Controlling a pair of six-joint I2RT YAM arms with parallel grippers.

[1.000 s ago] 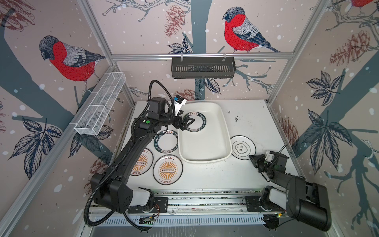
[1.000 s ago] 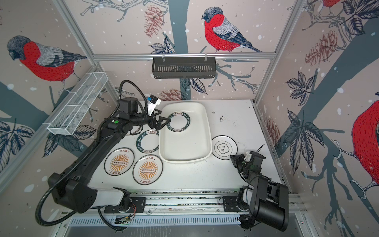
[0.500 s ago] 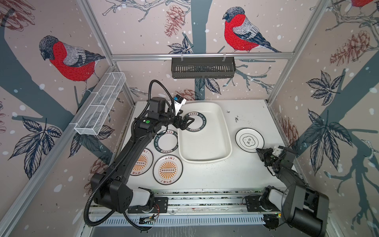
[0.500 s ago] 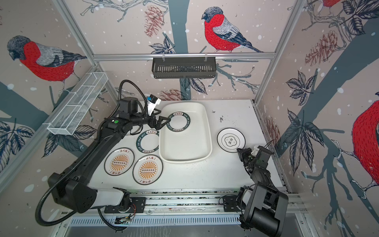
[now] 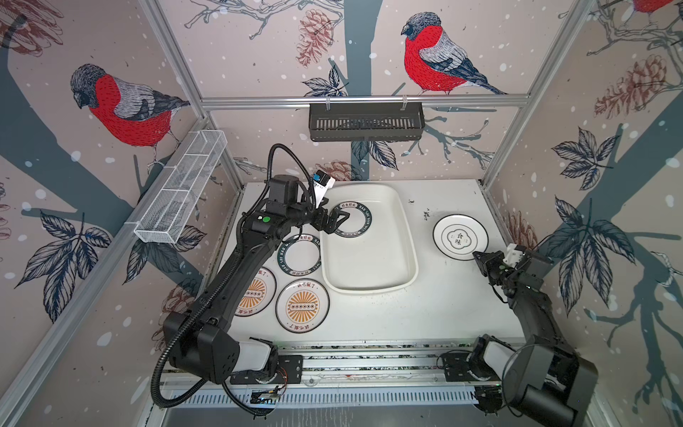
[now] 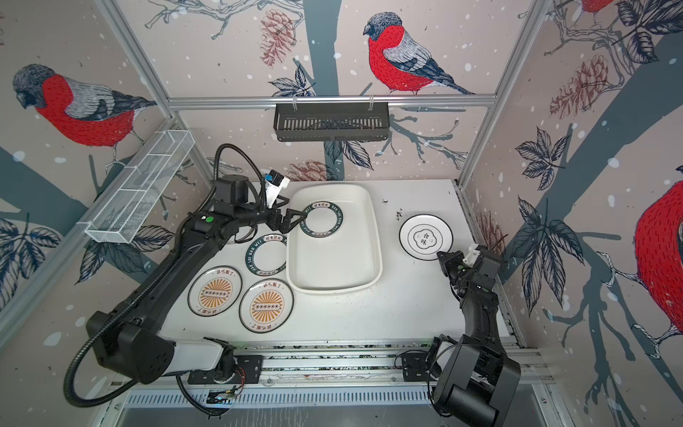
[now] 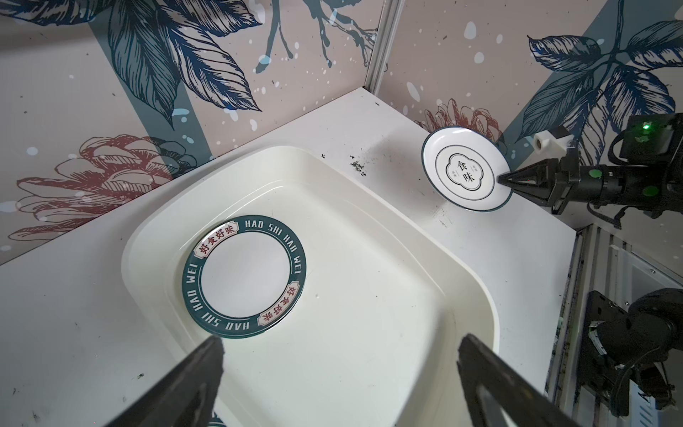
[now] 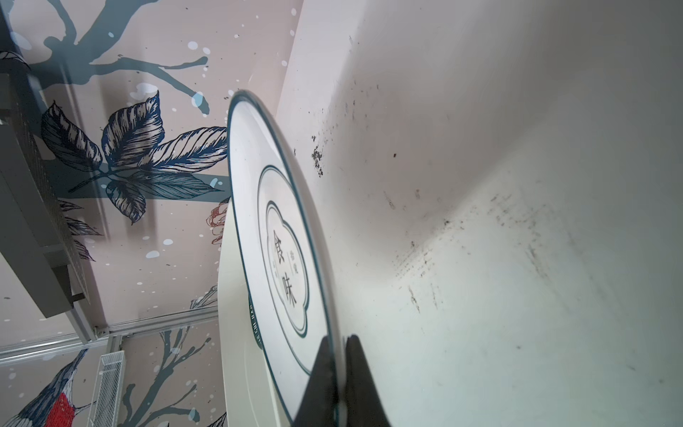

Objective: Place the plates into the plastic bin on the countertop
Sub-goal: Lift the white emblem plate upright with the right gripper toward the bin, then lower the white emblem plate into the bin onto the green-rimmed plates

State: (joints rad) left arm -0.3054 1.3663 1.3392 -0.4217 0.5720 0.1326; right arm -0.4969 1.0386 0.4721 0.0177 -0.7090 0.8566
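**A:** Top views first. How far along is it?

**B:** One plate of five, I judge. In both top views a banded plate (image 5: 351, 219) lies flat in the plastic bin (image 5: 369, 286), toward its far left corner. The left gripper (image 5: 338, 223) hovers at that plate's edge, jaws spread wide and holding nothing.

**A:** What is left?

**B:** Four plates. A second banded plate (image 6: 267, 255) sits on the countertop (image 6: 406, 307) just beside the bin's left wall. Two sunburst plates (image 6: 266, 306) lie nearer the front. The emblem plate (image 5: 460, 237) is right of the bin, well apart from it, with the right gripper (image 5: 478, 255) at its near rim. In a top view the left arm (image 5: 236, 281) covers part of one sunburst plate (image 5: 258, 295).

**A:** And the left wrist view?

**B:** Both fingers (image 7: 199, 369) stand far apart with only the bin floor between them. The banded plate lies beyond their tips. Across the countertop, the right gripper's tips are pressed together on the emblem plate's rim. That plate looks tipped rather than lying flat.

**A:** The right wrist view?

**B:** The emblem plate shows nearly edge-on, its rim pinched between the two closed fingertips. I cannot tell whether any part of it touches the countertop, because the low angle hides that. Of the other plates, only a sliver of lettered band shows beyond it.
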